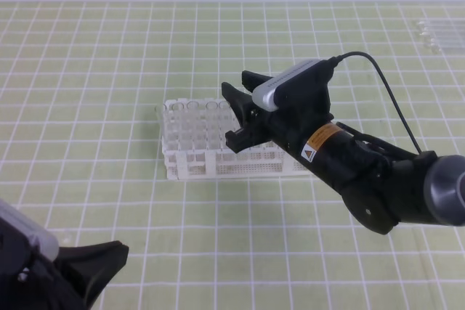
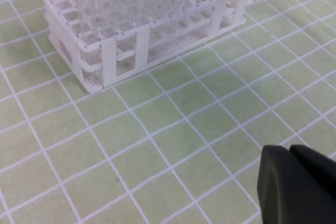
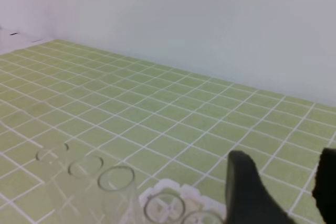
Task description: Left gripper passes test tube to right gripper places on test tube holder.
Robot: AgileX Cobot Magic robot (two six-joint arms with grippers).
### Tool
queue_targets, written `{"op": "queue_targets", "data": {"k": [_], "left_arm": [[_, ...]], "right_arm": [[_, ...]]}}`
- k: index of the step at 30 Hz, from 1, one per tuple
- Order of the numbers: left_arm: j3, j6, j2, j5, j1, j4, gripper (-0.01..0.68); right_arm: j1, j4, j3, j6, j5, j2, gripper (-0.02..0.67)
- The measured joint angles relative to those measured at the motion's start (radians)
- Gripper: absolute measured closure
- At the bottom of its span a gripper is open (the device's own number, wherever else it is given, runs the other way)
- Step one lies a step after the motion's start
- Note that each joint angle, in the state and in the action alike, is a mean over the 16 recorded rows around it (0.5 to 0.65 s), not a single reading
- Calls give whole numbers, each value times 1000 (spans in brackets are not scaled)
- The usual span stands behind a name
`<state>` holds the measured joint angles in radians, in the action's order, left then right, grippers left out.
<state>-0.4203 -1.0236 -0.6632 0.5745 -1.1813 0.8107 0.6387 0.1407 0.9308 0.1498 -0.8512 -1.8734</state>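
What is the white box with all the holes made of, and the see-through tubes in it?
The test tube holder looks like white plastic: matte, moulded square holes and a perforated lower tier. The tubes standing in it look like clear glass, or maybe clear plastic: the green mat shows through them and their rims are thin and shiny. The look alone cannot settle which.
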Motion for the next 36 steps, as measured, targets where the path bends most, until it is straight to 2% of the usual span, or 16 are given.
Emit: {"op": "queue_targets", "data": {"k": [3,8,13,19,24,30,36], "left_arm": [[0,0,0,0,0,1,675],[1,0,-1,0,0,3,675],[1,0,-1,0,0,3,675],[1,0,-1,0,0,3,675],[1,0,-1,1,0,3,675],[0,0,-1,1,0,1,675],[0,0,0,2,0,0,675]], "right_arm": [[0,0,0,0,0,1,377],[-9,-9,-1,-3,132,143,392],[-21,-18,-1,-18,350,353,467],[-54,-9,-3,-38,742,673,575],[-90,31,-3,-52,999,836,645],[-162,80,-25,-53,1241,996,662],[-248,101,-115,-45,1341,1160,664]]}}
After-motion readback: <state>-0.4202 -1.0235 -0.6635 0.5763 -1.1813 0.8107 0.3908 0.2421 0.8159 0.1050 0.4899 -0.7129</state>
